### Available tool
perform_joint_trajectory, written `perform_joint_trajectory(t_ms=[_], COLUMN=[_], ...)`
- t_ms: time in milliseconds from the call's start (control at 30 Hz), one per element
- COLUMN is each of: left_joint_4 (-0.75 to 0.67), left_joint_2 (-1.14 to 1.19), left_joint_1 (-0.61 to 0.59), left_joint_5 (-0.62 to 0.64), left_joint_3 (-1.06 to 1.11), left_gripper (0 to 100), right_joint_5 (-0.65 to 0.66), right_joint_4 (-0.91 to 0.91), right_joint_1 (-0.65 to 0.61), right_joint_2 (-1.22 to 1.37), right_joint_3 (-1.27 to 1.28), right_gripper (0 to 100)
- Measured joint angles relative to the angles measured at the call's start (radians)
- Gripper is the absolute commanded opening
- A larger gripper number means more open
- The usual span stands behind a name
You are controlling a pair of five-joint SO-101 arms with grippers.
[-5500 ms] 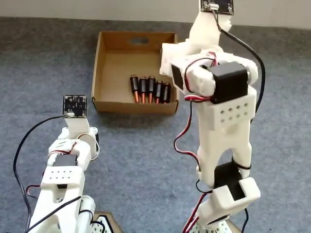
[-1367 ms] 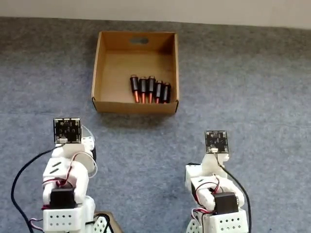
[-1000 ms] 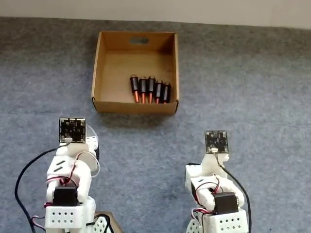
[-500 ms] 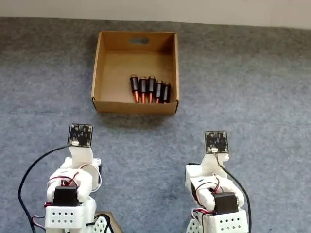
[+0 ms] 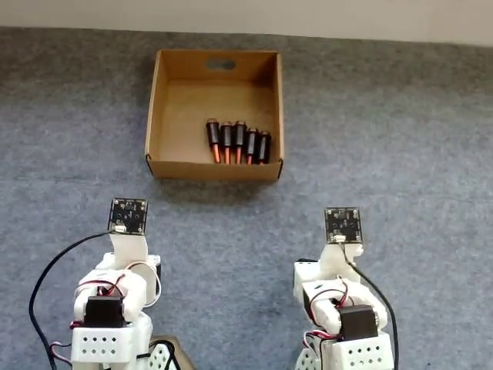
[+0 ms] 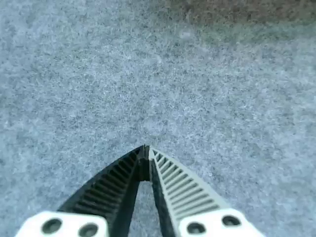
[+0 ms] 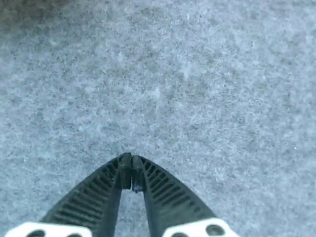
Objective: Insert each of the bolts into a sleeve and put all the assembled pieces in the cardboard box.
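Note:
The cardboard box [image 5: 169, 69] stands at the back of the grey carpet. Several assembled pieces [image 5: 239, 142], black sleeves with orange bolt tips, lie side by side against its near wall. Both arms are folded back at the front edge, well short of the box. My left gripper [image 6: 146, 150] is shut with nothing in it, tips touching above bare carpet. My right gripper [image 7: 128, 159] is likewise shut and empty over the carpet. In the high view, the left arm [image 5: 127, 254] sits front left and the right arm [image 5: 343, 262] front right.
Grey carpet [image 5: 385, 154] covers the whole table between the arms and the box. A pale wall strip [image 5: 246, 11] runs along the far edge.
The right arm has drawn back from over the box to its folded pose at the front. The left arm has drawn back slightly toward the front edge and settled; it has been still for the last half second.

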Motion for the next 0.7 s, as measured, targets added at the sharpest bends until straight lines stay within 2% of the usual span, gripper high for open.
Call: perform_joint_trajectory(t_ms=[233,467,700], left_joint_4=[0.000,0.006,0.006], left_joint_2=[-0.023,-0.058,-0.058], left_joint_1=[0.006,0.132,0.137], left_joint_5=[0.000,-0.002,-0.002], left_joint_3=[0.000,-0.002,-0.002], left_gripper=[1,1,1], right_joint_5=[0.000,0.000,0.000], right_joint_4=[0.000,0.000,0.000], right_joint_1=[0.000,0.000,0.000], right_joint_2=[0.000,0.000,0.000], right_joint_3=[0.000,0.000,0.000], right_gripper=[0.9,0.9,0.9])
